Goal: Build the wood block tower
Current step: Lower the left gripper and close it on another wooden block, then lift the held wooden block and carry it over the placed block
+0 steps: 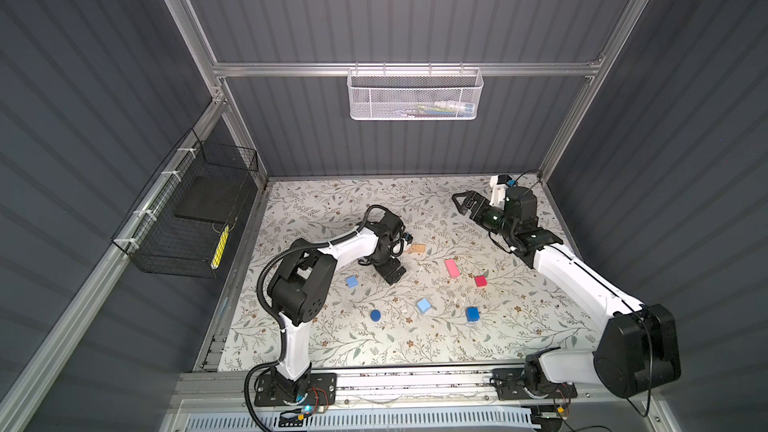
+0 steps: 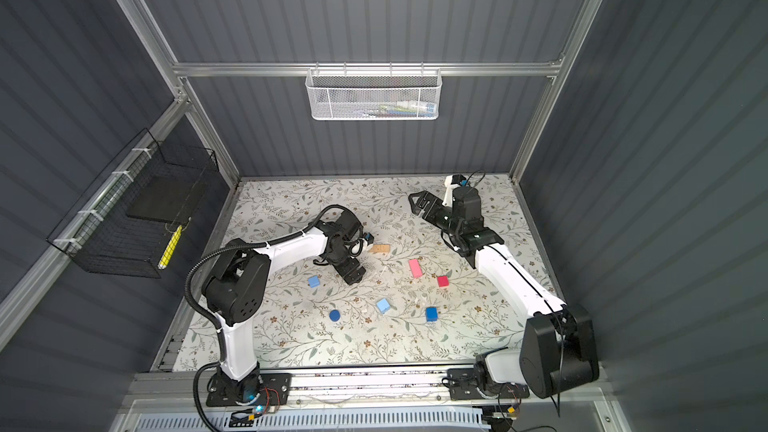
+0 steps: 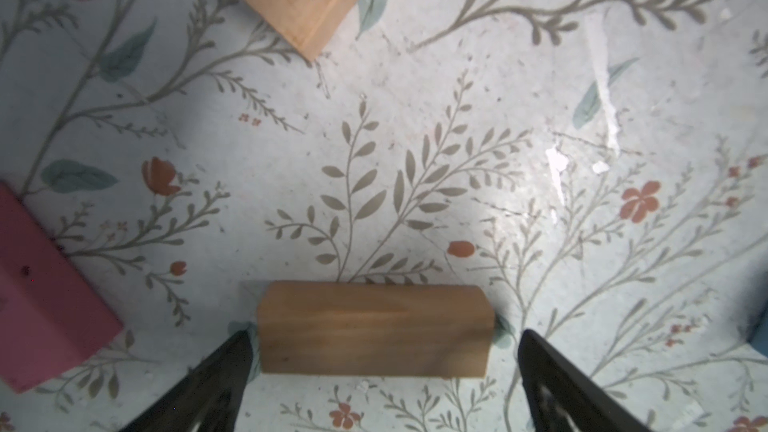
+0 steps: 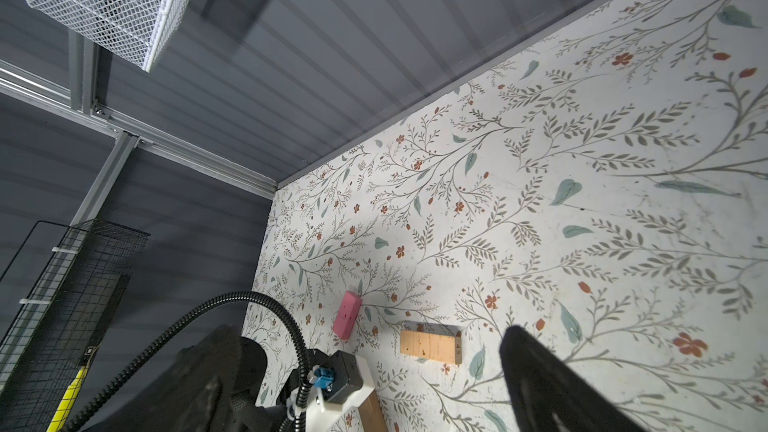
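One tan oblong (image 3: pixel 374 328) found lying flat on the desk (image 1: pixel 332 342) between the fingers (image 3: pixel 216 384) of the left claw (image 1: pixel 390 273). Saw that claw spread wide, one tip just beside one end of the oblong, the other a little off the far end; could not tell any contact. Found the right claw (image 1: pixel 463 204) spread too, gripping nothing, raised at the back right, well apart from every block.

Noted a white mesh basket (image 1: pixel 414 93) hung at the back, its contents too blurred to name, and a black wire basket (image 1: pixel 174 251) at the left side holding a flat dark slab (image 1: pixel 205 200) and a yellow strip (image 1: pixel 220 245).

Counted nine wood blocks (image 2: pixel 382 305), each lying singly: two tan, the second tan oblong (image 1: pixel 417 248) just behind the left claw; two pink, one pink oblong (image 1: pixel 452 268) to its right, a second pink oblong (image 4: pixel 347 313) hidden by the left arm (image 1: pixel 349 243) in both top views; one red cube (image 1: pixel 480 281); three blue cubes (image 1: pixel 351 281); one dark blue disc (image 1: pixel 375 315).
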Controlling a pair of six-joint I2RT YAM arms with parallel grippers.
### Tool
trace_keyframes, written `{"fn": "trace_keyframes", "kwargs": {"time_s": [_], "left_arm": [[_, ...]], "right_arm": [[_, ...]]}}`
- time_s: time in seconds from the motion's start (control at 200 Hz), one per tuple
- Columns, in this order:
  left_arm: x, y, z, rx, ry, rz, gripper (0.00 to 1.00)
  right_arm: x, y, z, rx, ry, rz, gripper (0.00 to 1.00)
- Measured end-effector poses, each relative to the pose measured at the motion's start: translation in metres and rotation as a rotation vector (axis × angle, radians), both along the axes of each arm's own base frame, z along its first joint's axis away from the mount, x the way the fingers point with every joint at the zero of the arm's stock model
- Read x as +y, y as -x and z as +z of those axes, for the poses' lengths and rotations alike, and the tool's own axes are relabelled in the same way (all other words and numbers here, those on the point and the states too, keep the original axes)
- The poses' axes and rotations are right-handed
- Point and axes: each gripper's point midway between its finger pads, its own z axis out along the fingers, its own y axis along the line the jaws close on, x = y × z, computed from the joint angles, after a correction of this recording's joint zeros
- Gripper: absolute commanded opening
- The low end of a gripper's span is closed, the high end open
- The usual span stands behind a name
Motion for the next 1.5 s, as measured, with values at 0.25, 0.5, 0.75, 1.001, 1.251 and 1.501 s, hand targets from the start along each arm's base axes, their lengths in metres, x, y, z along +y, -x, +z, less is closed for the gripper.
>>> {"fn": "trace_keyframes", "kwargs": {"time_s": [0.25,0.5,0.75,1.001,1.251,1.501], "left_arm": [[-0.0013,-0.0014,0.0001,-0.006,0.004,-0.007,0.98],[-0.0017,-0.0009,0.0001,-0.004,0.007,-0.007,0.93],[-0.0028,0.0020,-0.0016,0.010,0.018,-0.002,0.90],[-0.0039,0.0014,-0.0031,0.009,0.027,0.017,0.84],[-0.0049,-0.0002,-0.0035,0.004,0.038,0.043,0.70],[-0.0053,-0.0012,-0.0032,0.008,0.044,0.088,0.61]], "right_arm": [[0.0017,-0.0009,-0.0006,0.002,-0.010,0.007,0.99],[0.0040,-0.0008,-0.0033,0.012,-0.017,0.019,0.99],[0.0046,-0.0005,-0.0032,0.014,-0.021,0.021,0.99],[0.0045,-0.0006,-0.0032,0.015,-0.023,0.020,0.99],[0.0046,-0.0007,-0.0026,0.013,-0.025,0.020,0.99],[0.0048,-0.0014,-0.0010,0.006,-0.027,0.020,0.99]]}}
